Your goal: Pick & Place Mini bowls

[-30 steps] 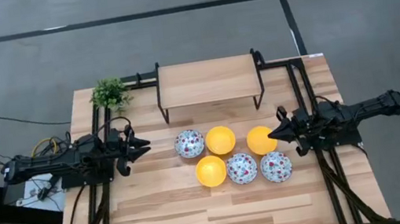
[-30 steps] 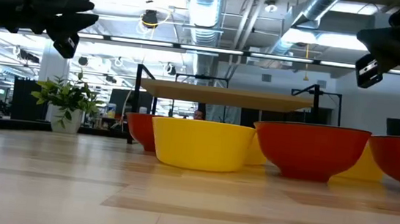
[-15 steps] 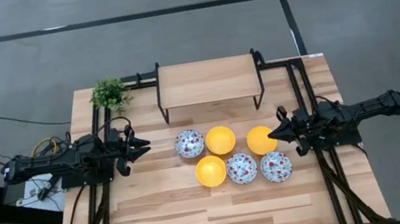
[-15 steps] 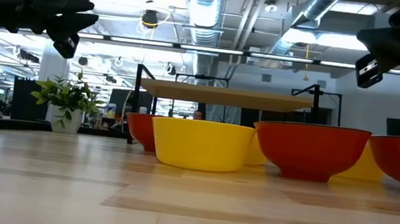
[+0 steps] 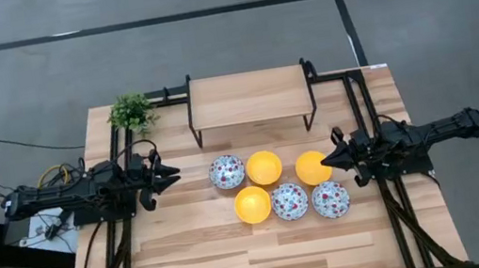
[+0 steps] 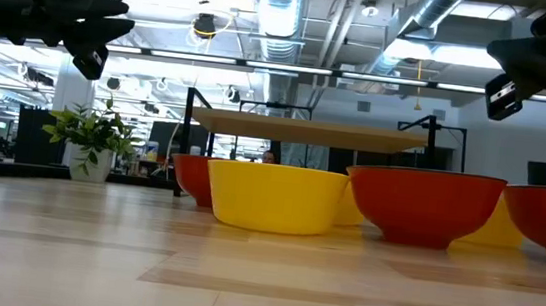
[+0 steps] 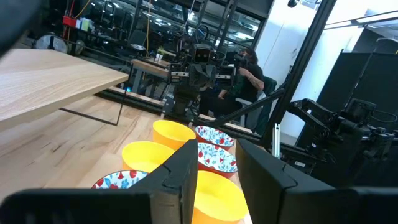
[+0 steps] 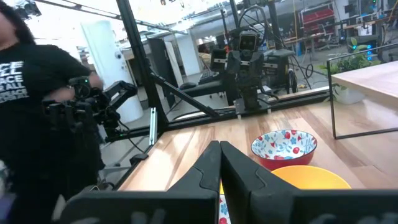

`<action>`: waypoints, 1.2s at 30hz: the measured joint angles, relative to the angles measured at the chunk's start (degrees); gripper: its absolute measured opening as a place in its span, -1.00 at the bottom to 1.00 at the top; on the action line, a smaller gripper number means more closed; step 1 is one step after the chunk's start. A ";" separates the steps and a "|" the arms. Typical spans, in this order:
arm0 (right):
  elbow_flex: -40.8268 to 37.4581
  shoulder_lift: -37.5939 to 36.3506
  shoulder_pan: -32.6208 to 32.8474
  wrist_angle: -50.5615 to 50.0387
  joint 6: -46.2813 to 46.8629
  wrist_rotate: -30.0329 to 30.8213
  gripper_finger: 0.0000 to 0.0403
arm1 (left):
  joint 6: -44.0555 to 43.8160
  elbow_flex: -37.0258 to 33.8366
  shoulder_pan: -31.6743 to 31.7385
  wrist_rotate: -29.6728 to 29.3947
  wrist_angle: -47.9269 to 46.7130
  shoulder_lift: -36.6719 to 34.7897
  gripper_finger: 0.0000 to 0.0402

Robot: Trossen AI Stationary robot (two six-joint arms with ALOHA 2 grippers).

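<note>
- The left gripper [image 5: 175, 174] hangs above the table's left side with its fingers parted and nothing between them, well apart from the bowls.
- The right gripper [image 5: 328, 162] is pinched fully closed and empty, its tip over the edge of a yellow bowl [image 5: 312, 168].
- Six small bowls [image 5: 265, 167] sit grouped at the table's [image 5: 200, 254] middle, in front of a small wooden shelf [image 5: 249, 96].
- A potted plant [image 5: 132, 112] stands at the far left corner.

mini bowls [image 5: 278, 190] mid-table, between both arms
</note>
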 joint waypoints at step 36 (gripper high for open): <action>-0.02 -0.02 -0.13 22.61 5.51 7.10 -1.00 | 10.38 -0.04 0.01 -2.99 19.54 -0.04 -0.46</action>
